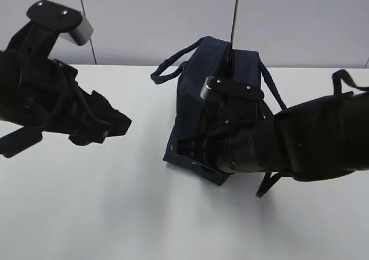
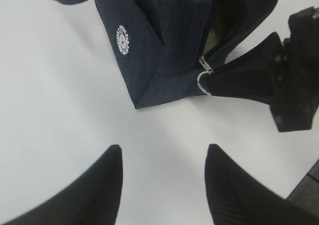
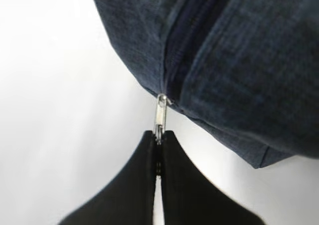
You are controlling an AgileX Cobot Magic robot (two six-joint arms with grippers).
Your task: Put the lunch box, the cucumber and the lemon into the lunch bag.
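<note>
The right wrist view alone shows the grip up close: the right gripper point(image 3: 158, 137) has its two black fingers pressed together on the metal zipper pull point(image 3: 160, 116) at the end of the bag point(image 3: 239, 60), with the open zipper line running up the navy fabric above it. The left wrist view gives what that close shot cannot: the bag's point(image 2: 169, 45) top gapes partly open beyond the slider, a pale greenish strip shows inside the opening, too little to name, and a white round emblem point(image 2: 122, 39) sits on the side panel. There the silver ring pull point(image 2: 203, 80) meets the tip of the right gripper point(image 2: 212, 85), whose black body fills the right side of the frame. The left gripper point(image 2: 162, 182) hangs over bare table point(image 2: 60, 125), its fingers spread about halfway and holding nothing, well short of the bag. The exterior view places it all: the bag point(image 1: 242, 70) stands on the white table point(image 1: 104, 214) near a pale wall, one loop handle point(image 1: 173, 67) drooping to the left, and the right arm point(image 1: 288, 144) lies across its front, hiding the lower face and the zipper end. The left gripper point(image 1: 115, 124) is raised to the left, apart from the bag. The box, cucumber and lemon appear in no view; whether they lie inside cannot be told.
</note>
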